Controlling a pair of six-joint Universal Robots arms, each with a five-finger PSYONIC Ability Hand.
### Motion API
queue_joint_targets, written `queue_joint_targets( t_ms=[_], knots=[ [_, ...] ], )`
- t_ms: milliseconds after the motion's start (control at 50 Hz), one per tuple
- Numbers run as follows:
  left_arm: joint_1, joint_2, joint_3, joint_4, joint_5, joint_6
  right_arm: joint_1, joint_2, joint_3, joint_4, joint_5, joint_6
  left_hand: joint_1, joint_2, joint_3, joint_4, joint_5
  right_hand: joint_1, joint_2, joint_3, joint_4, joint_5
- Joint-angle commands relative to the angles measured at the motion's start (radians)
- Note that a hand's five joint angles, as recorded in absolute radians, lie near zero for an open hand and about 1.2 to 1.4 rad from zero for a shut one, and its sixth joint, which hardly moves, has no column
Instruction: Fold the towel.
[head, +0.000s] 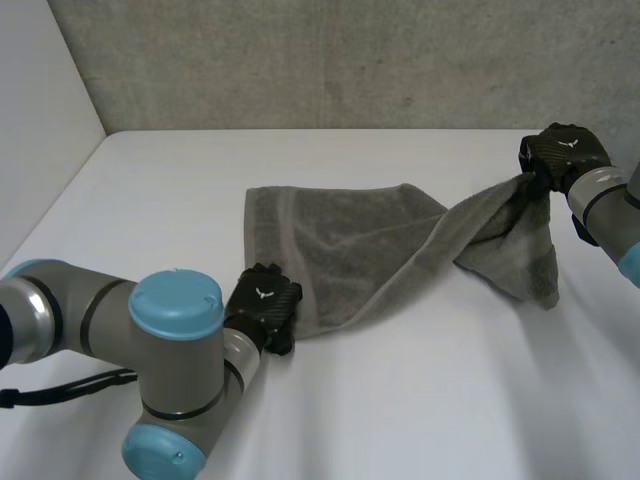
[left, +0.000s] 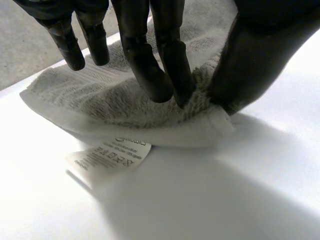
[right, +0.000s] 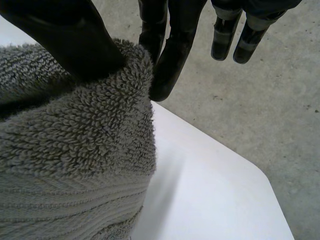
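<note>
down at the near left of the white table (head: 420, 400), the left arm (head: 170, 330) reaches in, and the left hand (head: 264, 306) sits on the near corner of the grey towel (head: 340, 250). in the left wrist view, two of the fingers (left: 167, 60) press the hemmed corner against the thumb (left: 255, 65), so this hand is pinching the cloth, while its other fingers hang straight just above the pile. a white care label (left: 110, 156) sticks out from under that hem and lies flat on the table. from this corner the towel spreads flat across the middle of the table, with a woven band (head: 290, 250) running near its left edge and its far left corner lying free. further right the cloth narrows, twists and lifts off the surface toward the right hand (head: 562, 152), which is raised near the table's far right edge at the end of the right arm (head: 612, 212). below that hand a loose flap of towel droops toward the table. in the right wrist view, its thumb and two fingers clamp a bunched fold of terry cloth between them, and the remaining fingers point straight out, touching nothing. behind the table stands a grey concrete wall (head: 350, 60).
</note>
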Motion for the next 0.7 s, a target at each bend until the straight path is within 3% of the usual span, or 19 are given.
queue_joint_targets(
  t_ms=[20, 420, 620, 700],
  knots=[
    [0.028, 0.081, -0.008, -0.001, 0.01, -0.005, 0.0, -0.013, 0.011, 0.004, -0.008, 0.0, 0.075, 0.054, -0.039, -0.047, 0.296, 0.11, 0.065, 0.014, 0.04, 0.081],
    [0.125, 0.117, -0.005, 0.002, 0.016, -0.007, 0.005, -0.095, 0.103, 0.012, -0.048, 0.003, 0.075, 0.054, -0.039, -0.047, 0.296, 0.11, 0.065, 0.014, 0.04, 0.081],
    [0.207, 0.12, 0.014, -0.003, 0.161, -0.007, 0.07, -0.125, 0.19, 0.082, -0.062, 0.009, 0.075, 0.054, -0.039, -0.047, 0.296, 0.11, 0.065, 0.014, 0.04, 0.081],
    [0.229, 0.135, 0.018, -0.003, 0.178, -0.005, 0.077, -0.147, 0.207, 0.082, -0.083, 0.009, 0.075, 0.054, -0.039, -0.047, 0.296, 0.11, 0.065, 0.014, 0.04, 0.081]
  ],
)
